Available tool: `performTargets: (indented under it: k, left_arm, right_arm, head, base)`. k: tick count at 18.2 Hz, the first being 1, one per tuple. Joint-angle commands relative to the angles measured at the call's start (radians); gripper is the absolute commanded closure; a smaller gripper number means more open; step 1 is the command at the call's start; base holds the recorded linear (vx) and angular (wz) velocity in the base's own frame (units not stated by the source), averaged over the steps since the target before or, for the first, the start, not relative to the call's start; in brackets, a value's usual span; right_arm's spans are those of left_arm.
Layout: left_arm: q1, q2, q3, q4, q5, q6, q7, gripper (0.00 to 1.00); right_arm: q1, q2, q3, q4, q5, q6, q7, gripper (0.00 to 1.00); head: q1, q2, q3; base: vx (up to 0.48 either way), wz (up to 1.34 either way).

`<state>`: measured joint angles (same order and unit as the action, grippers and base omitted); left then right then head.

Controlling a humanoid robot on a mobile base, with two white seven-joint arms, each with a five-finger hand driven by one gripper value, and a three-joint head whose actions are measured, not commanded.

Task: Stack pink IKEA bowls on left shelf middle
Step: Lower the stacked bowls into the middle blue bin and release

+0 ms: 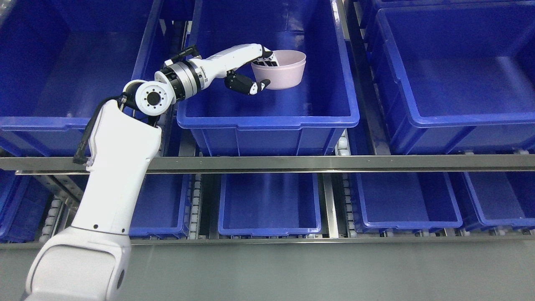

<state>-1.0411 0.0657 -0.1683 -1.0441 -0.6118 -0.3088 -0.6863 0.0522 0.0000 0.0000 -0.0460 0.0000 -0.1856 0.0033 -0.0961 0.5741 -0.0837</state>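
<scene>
A pink bowl (284, 71) sits nested in a second pink bowl inside the middle blue bin (267, 119) on the upper shelf. My left hand (261, 73) reaches into that bin from the left and grips the bowl's near-left rim. Its fingers (267, 62) are inside the bowl and the thumb (246, 85) is on the outer wall. The white left arm rises from the lower left corner. The right arm does not show.
Blue bins stand left (62, 83) and right (455, 92) of the middle bin on the upper shelf. A steel rail (292, 163) runs across the front. Several more blue bins (269, 205) sit on the lower shelf.
</scene>
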Motion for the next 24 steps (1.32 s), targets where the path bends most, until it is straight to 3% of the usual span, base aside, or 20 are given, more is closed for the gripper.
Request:
performTargets:
  k: [1, 6, 8, 10, 11, 16, 24]
  left_arm:
    - [0.001, 0.003, 0.024, 0.108, -0.017, 0.011, 0.062, 0.35]
    - [0.01, -0.048, 0.228, 0.104, 0.051, 0.016, 0.203, 0.1]
    - [0.012, -0.048, 0.242, 0.095, 0.296, 0.033, 0.351, 0.07]
    - [0.029, -0.048, 0.265, 0.029, 0.592, 0.142, 0.527, 0.06]
    - [0.059, -0.048, 0.277, -0.02, 0.663, 0.16, 0.594, 0.05]
    - [0.257, -0.048, 0.274, -0.391, 0.675, 0.339, 0.634, 0.03]
    - [0.366, -0.048, 0.205, -0.481, 0.673, 0.33, 0.642, 0.0]
  right_arm:
    - [0.0, -0.017, -0.009, 0.0, 0.008, 0.0, 0.0, 0.0]
    - [0.0, -0.017, -0.009, 0.0, 0.008, 0.0, 0.001, 0.0]
    - [0.0, -0.017, -0.011, 0.0, 0.008, 0.0, 0.0, 0.0]
    - [0.0, -0.017, -0.009, 0.0, 0.008, 0.0, 0.0, 0.0]
    - [0.0, -0.017, -0.009, 0.0, 0.008, 0.0, 0.0, 0.0]
    - [0.0, -0.017, -0.011, 0.0, 0.008, 0.0, 0.0, 0.0]
    - [0.0, -0.017, -0.009, 0.0, 0.008, 0.0, 0.0, 0.0]
  head:
    - [0.0, 0.0, 0.0]
    - [0.0, 0.0, 0.0]
    - [0.0, 0.0, 0.0]
    - [0.0, 0.0, 0.0]
    - [0.0, 0.0, 0.0]
    - [0.0, 0.0, 0.0]
    - [0.0, 0.0, 0.0]
  base:
    - [0.0, 0.0]
    - [0.0, 0.0]
    - [0.0, 0.0]
    - [0.0, 0.0]
    - [0.0, 0.0]
    - [0.0, 0.0]
    - [0.0, 0.0]
